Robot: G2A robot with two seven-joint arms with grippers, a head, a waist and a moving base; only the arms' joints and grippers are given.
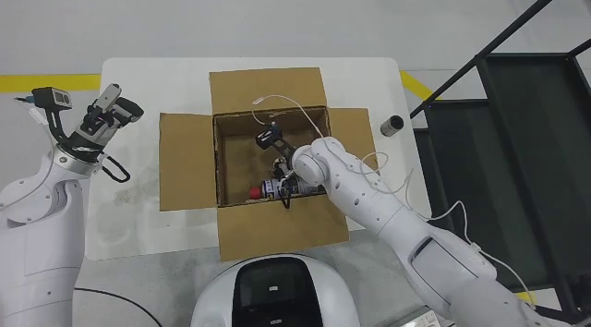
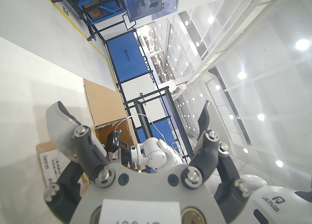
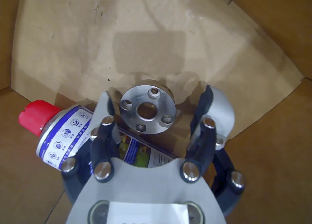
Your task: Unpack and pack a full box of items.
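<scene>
Can in box: lower half was hidden behind right tool. Right arm covered part of box floor in top view. Small dark cylinder on worktop was too small to identify.

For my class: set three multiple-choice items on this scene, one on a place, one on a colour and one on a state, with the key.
1. Where does the can lie?
A. on the table outside the box
B. inside the cardboard box
C. in the left gripper

2. What colour is the can's cap?
A. red
B. green
C. yellow

3. How is the right gripper?
A. shut on the can
B. open, holding nothing
C. shut on the flange

Key:
1 B, since the can lies on its side on the box floor.
2 A, since the cap is plainly red.
3 B, since the fingers stand apart, with the metal flange seen between them.
</scene>
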